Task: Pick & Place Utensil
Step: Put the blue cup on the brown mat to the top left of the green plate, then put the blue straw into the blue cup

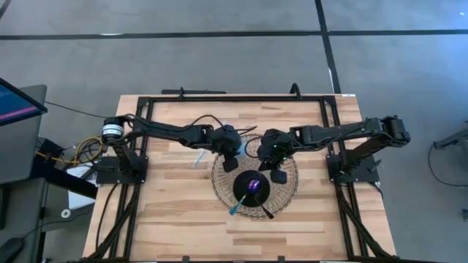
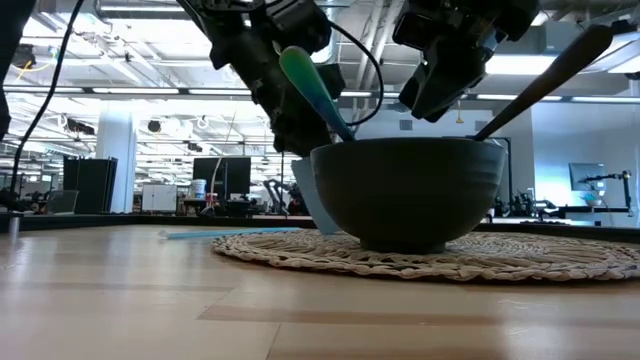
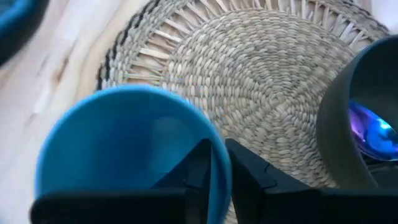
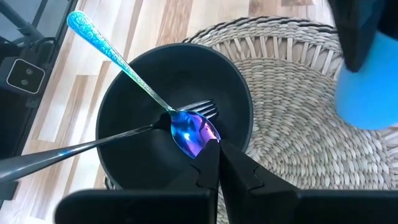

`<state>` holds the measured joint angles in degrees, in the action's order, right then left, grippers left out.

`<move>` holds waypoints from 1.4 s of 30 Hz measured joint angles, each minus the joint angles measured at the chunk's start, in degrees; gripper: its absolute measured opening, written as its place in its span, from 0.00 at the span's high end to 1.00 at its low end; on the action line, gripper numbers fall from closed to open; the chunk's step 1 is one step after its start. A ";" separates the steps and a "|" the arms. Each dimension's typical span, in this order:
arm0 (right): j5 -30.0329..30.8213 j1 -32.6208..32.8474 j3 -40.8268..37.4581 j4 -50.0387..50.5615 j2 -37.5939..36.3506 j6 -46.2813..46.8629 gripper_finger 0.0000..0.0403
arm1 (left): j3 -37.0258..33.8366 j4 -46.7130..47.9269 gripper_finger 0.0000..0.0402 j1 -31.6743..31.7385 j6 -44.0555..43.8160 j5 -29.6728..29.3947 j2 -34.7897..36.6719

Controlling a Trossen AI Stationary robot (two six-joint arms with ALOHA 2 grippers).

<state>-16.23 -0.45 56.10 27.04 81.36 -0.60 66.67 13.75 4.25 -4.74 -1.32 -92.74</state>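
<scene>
A dark bowl (image 1: pixel 243 183) stands on a round woven mat (image 1: pixel 219 177). A spoon with a teal handle (image 4: pixel 118 56) and an iridescent head, and a dark fork (image 4: pixel 74 149), lie in the bowl with their handles leaning on its rim. My right gripper (image 4: pixel 217 158) hangs shut just above the bowl (image 2: pixel 410 190), over the spoon's head, touching nothing. My left gripper (image 1: pixel 232 159) is at the mat's far left part, shut on a blue cup (image 3: pixel 124 143). In the low view the cup (image 2: pixel 305 200) shows tilted behind the bowl. My left gripper holds the blue cup by its rim (image 3: pixel 219 155), one finger inside the cup and one outside against the wall. The cup is tilted over the woven mat (image 3: pixel 249 74). I cannot tell whether its base rests on the mat.
A thin light-blue stick (image 1: pixel 197 158) lies on the wood left of the mat. Black frame rails (image 1: pixel 219 97) run along the table's far, left and right sides. Bare wood (image 1: pixel 190 234) lies toward the near edge.
</scene>
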 joint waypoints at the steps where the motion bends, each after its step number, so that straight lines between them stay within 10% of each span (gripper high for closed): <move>1: 0.00 0.00 0.00 0.01 0.00 0.00 1.00 | 0.00 -0.23 0.87 0.02 0.17 -0.08 0.36; 23: 0.00 0.04 0.00 -0.03 0.00 0.07 1.00 | 0.04 3.83 0.81 0.00 0.27 -5.92 17.50; 30: 0.02 0.04 -0.02 -0.05 0.00 0.17 1.00 | 0.04 13.40 0.81 0.37 0.27 -15.63 18.41; 42: 0.02 0.04 -0.02 -0.49 0.00 0.13 1.00 | -8.77 13.53 0.81 8.68 0.14 -15.82 17.70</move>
<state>-16.21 -0.40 56.07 26.55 81.36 -0.47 57.90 27.28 12.93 -4.61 -17.15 -75.04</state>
